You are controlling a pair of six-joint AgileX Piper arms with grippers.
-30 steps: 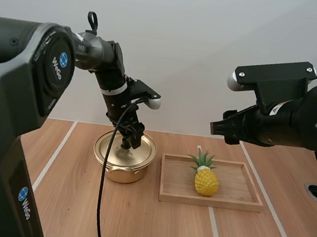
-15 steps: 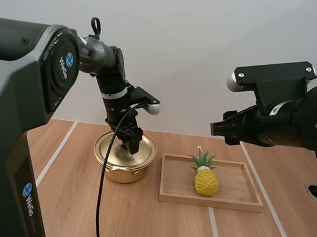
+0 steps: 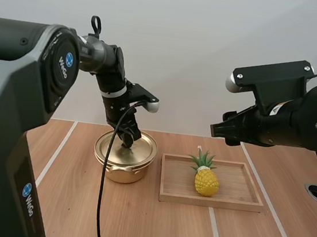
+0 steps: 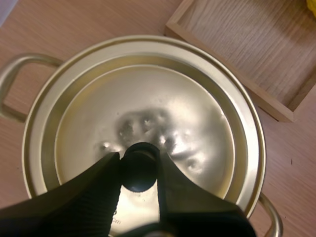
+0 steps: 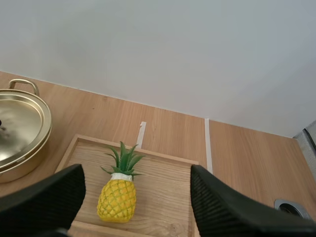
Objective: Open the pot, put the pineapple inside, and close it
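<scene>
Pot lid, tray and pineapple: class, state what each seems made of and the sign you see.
Lid: probably thin metal, glossy gold finish; it mirrors light and shows small dents.
Tray: wood, matt; grain lines run along it.
Pineapple: likely plastic; even yellow moulded skin, stiff green leaves.
</scene>
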